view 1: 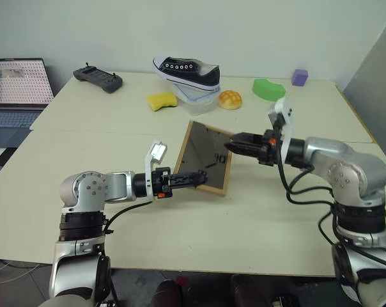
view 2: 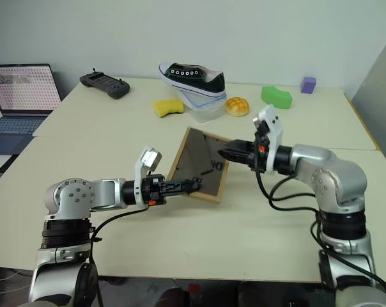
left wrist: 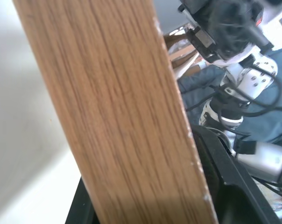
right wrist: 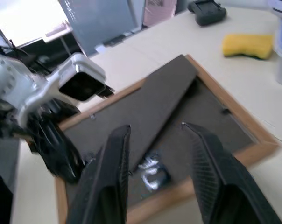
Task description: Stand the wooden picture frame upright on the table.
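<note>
A black-and-white canvas shoe (view 1: 188, 71) rests on a clear plastic tub (view 1: 198, 96), while the left gripper (view 1: 194, 180) pinches the tilted wooden picture frame (view 1: 206, 157) on the smooth cream table (view 1: 103, 153) and the right gripper (right wrist: 155, 172) hovers open.

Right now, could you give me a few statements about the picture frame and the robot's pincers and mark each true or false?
1. The left pincer grips the edge of the picture frame. True.
2. The frame lies flat on the table. False: it is tilted, its dark back showing.
3. The right pincer is open. True.
4. A shoe rests on the frame. False: it sits on a plastic box further back.
5. The yellow sponge is in the right pincer. False: it lies on the table.
</note>
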Robot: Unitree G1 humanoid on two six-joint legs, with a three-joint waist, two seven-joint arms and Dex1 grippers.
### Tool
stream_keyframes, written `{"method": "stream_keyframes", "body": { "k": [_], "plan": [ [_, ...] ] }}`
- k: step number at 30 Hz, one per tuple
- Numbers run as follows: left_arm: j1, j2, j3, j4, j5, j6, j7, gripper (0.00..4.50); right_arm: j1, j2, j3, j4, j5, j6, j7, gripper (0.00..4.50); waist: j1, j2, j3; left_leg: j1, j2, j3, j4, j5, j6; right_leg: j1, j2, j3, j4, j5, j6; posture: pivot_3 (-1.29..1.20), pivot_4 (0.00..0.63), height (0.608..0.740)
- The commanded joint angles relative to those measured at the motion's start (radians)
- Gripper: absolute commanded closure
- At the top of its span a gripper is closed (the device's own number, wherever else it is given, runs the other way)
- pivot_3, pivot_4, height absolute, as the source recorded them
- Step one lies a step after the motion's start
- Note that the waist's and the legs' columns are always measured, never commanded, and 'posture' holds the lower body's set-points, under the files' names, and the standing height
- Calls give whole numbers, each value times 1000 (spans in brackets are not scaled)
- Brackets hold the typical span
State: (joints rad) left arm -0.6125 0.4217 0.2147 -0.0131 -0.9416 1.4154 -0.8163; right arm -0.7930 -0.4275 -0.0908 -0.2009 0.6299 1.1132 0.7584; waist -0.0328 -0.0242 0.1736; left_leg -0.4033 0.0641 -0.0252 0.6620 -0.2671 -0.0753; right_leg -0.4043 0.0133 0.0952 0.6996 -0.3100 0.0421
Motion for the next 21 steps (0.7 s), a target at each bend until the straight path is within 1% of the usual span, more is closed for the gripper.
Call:
{"method": "stream_keyframes", "body": {
  "k": [1, 4, 8, 9, 12, 16, 21],
  "plan": [
    [-4, -23, 18, -117, -28, -86, 24, 3081, -58, 4, -12, 47, 21, 7, -26, 1638, 1, 0, 0, 0, 0, 0, 0, 0, 0, 0, 0, 0, 0, 0, 0, 0, 150, 740],
    [14, -11, -3, -169, -16, -134, 23, 3081, -100, 9, 21, 96, 7, -21, -21, 1017, 0, 0, 0, 0, 0, 1, 0, 0, 0, 0, 0, 1, 0, 0, 0, 0, 150, 740],
    [42, 1, -19, -198, -10, -174, 27, 3081, -138, 24, 107, 109, -15, -83, 20, 160, -3, 0, 0, 0, 0, 1, 0, 0, 1, 0, 0, 0, 0, 0, 0, 0, 150, 740],
    [49, 3, -22, -204, -9, -181, 28, 3081, -144, 34, 130, 109, -21, -95, 24, 18, -6, 0, 0, 0, 0, 1, 0, 0, 1, -1, 0, 0, 0, 0, 0, 0, 150, 740],
    [59, -1, -19, -210, -11, -196, 42, 3081, -156, 60, 176, 116, -30, -123, 38, 18, -8, 0, 0, 0, 0, 0, -1, 0, 0, -1, 0, 0, 0, 0, 0, 0, 150, 740],
    [81, 15, -25, -210, -4, -213, 48, 3081, -164, 65, 179, 89, -1, -118, 61, 18, -6, 0, 0, -1, 0, 0, 0, 0, 0, -1, 0, 0, 0, 0, 0, 0, 150, 740],
    [111, 33, -15, -203, -9, -219, 57, 3081, -133, 22, 89, -7, 129, -32, 90, 18, -4, 0, 0, -1, 0, -1, 0, 0, 0, -1, 0, -1, -1, 0, 0, 0, 150, 740]
  ]
}}
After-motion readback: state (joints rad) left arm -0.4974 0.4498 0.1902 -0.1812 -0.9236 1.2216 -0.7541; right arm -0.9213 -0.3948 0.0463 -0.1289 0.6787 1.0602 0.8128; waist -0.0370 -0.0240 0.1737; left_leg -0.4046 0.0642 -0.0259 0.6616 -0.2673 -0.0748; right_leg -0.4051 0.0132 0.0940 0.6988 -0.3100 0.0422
